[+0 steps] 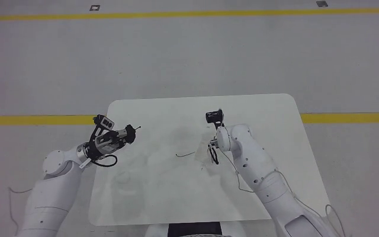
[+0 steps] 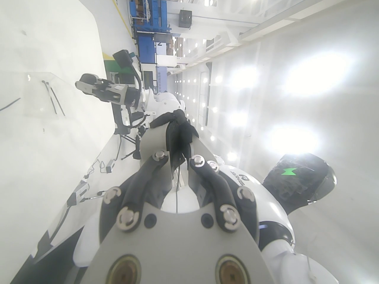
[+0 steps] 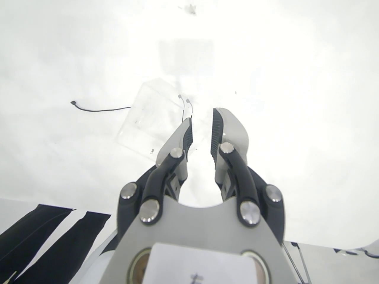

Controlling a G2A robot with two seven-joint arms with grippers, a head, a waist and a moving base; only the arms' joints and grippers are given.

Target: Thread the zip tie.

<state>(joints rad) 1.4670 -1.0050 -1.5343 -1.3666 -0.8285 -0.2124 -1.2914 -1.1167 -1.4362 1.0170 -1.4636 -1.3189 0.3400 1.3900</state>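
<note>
Zip tie (image 1: 185, 154) on white table (image 1: 266, 118)

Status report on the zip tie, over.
Left end effector shut, raised. Right end effector open at clear box. Loose zip tie on table beside box. Nothing blocking.

A white table (image 1: 166, 112) with rounded corners stands on a pale grey floor (image 1: 189, 59). 1 far yellow line (image 1: 189, 13) crosses the floor beyond it, 1 near yellow line (image 1: 35, 119) shows on both sides of it, and 2 small dark squares (image 1: 95, 7) lie by the far line.
</note>
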